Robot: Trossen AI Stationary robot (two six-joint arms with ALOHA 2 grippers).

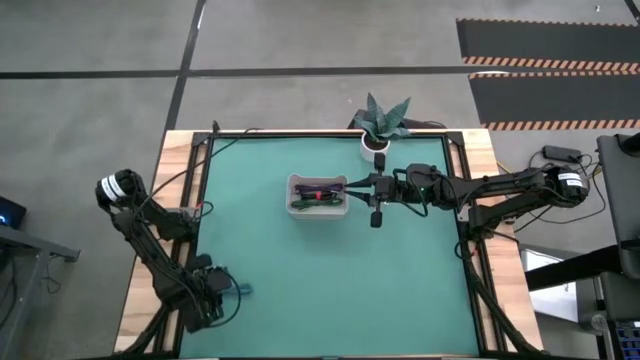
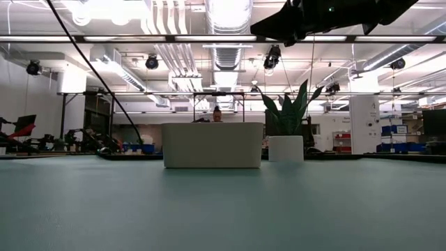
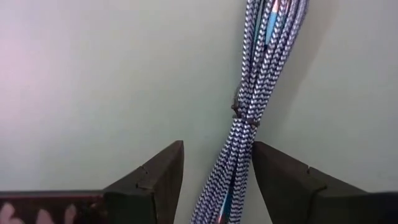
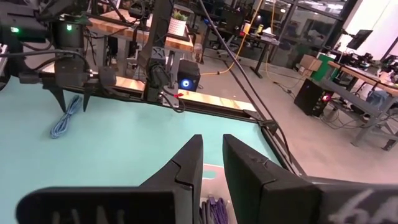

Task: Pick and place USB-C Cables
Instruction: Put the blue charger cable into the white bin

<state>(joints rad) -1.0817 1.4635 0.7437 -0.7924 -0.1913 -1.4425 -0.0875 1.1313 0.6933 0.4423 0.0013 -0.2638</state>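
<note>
One teal cable (image 3: 249,106) between open left hand (image 3: 214,180) fingers.

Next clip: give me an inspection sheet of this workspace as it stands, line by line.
Surface: green mat on a wood-edged table, mostly bare.
Job's things: white tray near the far middle, holding bundled cables, purple and red among them; teal cable lies on the mat at the near left corner.
Clutter: potted plant at the far edge.
Grippers: left gripper down at the teal cable, jaws open to either side of it; right gripper over the tray's right end, jaws nearly together, holding nothing seen.
Cables: black wires run along both arms.
Surroundings: a person beyond the tray in the low view; workbenches and floor hazard stripes.
</note>
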